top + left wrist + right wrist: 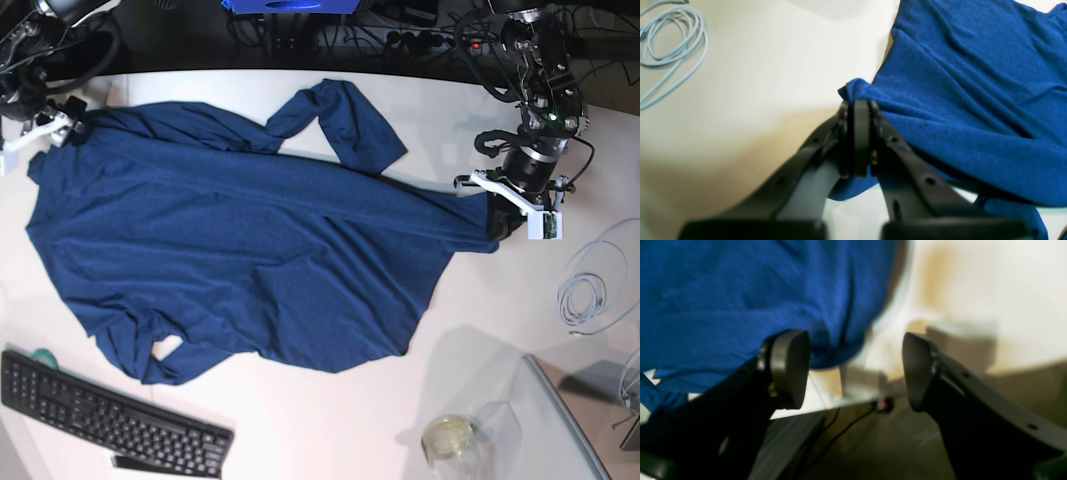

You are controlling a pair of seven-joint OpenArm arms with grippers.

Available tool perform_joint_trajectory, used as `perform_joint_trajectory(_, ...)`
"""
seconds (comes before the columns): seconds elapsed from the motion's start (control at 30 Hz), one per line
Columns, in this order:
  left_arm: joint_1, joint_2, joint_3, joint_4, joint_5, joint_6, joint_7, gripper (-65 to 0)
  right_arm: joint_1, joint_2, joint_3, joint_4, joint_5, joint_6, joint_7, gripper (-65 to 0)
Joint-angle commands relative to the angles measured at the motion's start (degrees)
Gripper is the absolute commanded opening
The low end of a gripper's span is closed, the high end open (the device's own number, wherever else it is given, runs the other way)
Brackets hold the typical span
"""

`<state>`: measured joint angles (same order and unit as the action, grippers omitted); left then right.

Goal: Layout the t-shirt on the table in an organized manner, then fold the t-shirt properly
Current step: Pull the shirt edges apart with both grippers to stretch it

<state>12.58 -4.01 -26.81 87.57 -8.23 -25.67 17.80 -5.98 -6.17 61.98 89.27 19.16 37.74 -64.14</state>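
- The left gripper [858, 106] is clamped tight on a bunched edge of the plain navy-blue knit t-shirt [240, 250].
- The shirt lies spread across the wide white table [300, 420].
- The right gripper [855, 368] gapes wide, holding nothing, beside the shirt's far edge.

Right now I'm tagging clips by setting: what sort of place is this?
Probably a lab or office workbench: a white table with a keyboard, a coiled cable, and a tangle of wires behind.
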Motion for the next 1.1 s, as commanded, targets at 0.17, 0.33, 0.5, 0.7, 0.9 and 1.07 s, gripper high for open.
perform_joint_trajectory(0.17,-0.31,-0.52,-0.31,1.0,-0.78,0.04,-1.32,-65.0,1.27,0.68,-0.39,0.53,0.23,0.81,1.59,-23.1)
perform_joint_trajectory(0.33,-0.31,-0.52,-0.31,1.0,-0.78,0.04,-1.32,-65.0,4.09,2.79,-0.48,-7.47,0.14,0.37,3.17,-23.6)
perform_joint_trajectory(0.5,0.39,-0.6,-0.4,1.0,-0.78,0.04,-1.32,-65.0,4.35,5.16,-0.39,-14.33,0.14,0.29,7.22,-23.9)
perform_joint_trajectory(0.7,0.56,-0.6,-0.4,1.0,-0.78,0.04,-1.32,-65.0,4.18,5.6,-0.39,-19.16,0.14,0.29,10.03,-24.2)
perform_joint_trajectory(0.9,1.27,-1.22,-0.4,1.7,-0.78,0.04,-1.32,-65.0,4.0,5.52,-0.39,-15.12,0.14,0.81,5.55,-65.0)
perform_joint_trajectory(1.07,3.38,-1.84,-0.4,6.63,-0.78,0.04,-1.32,-65.0,4.18,5.34,-0.39,-3.78,0.31,0.81,-3.77,-65.0)
